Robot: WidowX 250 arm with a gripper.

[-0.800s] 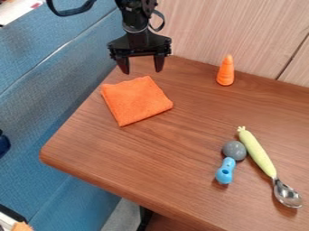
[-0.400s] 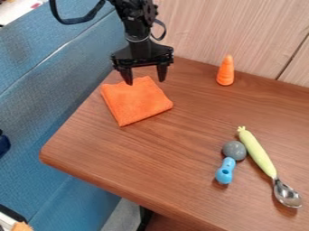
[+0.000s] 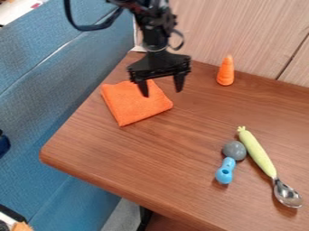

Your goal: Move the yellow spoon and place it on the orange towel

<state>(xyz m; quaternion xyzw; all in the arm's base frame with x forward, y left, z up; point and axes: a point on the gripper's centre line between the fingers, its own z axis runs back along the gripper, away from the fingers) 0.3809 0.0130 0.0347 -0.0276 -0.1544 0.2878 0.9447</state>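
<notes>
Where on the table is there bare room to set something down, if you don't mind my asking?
Free: the table's left front area, between the orange towel and the grey-and-blue toy; also the stretch between the orange cone-shaped piece and the yellow spoon. Crowded: beside the spoon's handle, and by the towel's back edge, where the pincer hangs.

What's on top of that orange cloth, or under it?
Nothing can be seen lying on the orange towel, though the black jaws hang in front of its far corner and cover a little of it. Its underside is hidden, so what lies beneath cannot be told.
</notes>
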